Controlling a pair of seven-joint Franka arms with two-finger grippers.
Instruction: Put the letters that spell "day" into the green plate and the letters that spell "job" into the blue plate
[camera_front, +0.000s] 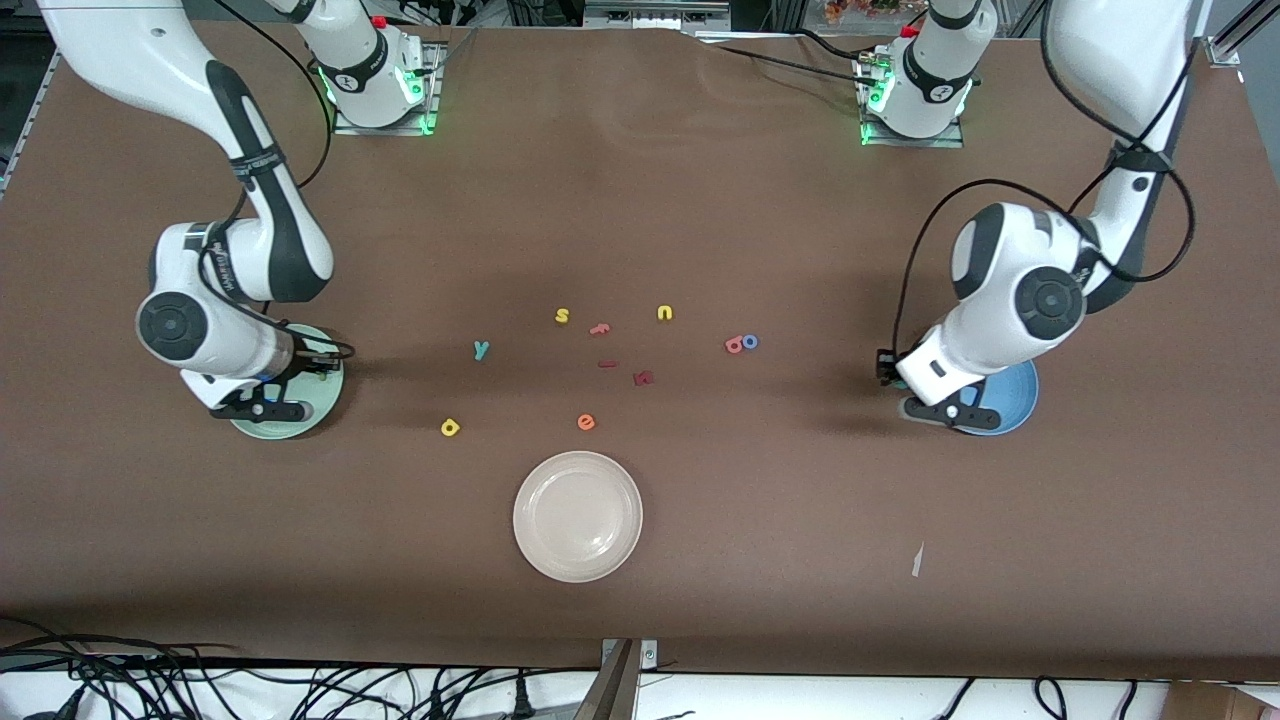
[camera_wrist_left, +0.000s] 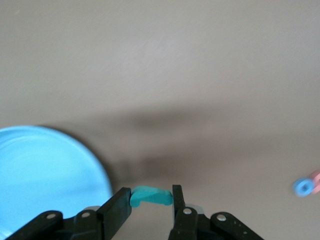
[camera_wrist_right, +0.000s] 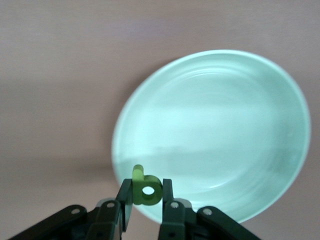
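My right gripper (camera_wrist_right: 146, 186) is shut on the dark green looped letter (camera_wrist_right: 142, 180), just over the rim of the green plate (camera_wrist_right: 215, 125); from the front it hangs over that plate (camera_front: 318, 400). My left gripper (camera_wrist_left: 152, 192) is shut on the teal "j" (camera_wrist_left: 150, 197), above the table beside the blue plate (camera_wrist_left: 45, 175), whose rim (camera_front: 1015, 400) shows from the front. The teal "y" (camera_front: 481, 349) and the yellow looped letter (camera_front: 450, 427) lie mid-table. The pink-red "b" (camera_front: 734, 345) and blue "o" (camera_front: 750, 341) lie side by side, touching.
A cream-white plate (camera_front: 578, 516) sits nearest the front camera. A yellow "s" (camera_front: 562, 316), a yellow "u" (camera_front: 665, 313), an orange "e" (camera_front: 586, 422) and darker red pieces (camera_front: 644, 377) are scattered mid-table. A scrap of white paper (camera_front: 917, 560) lies toward the left arm's end.
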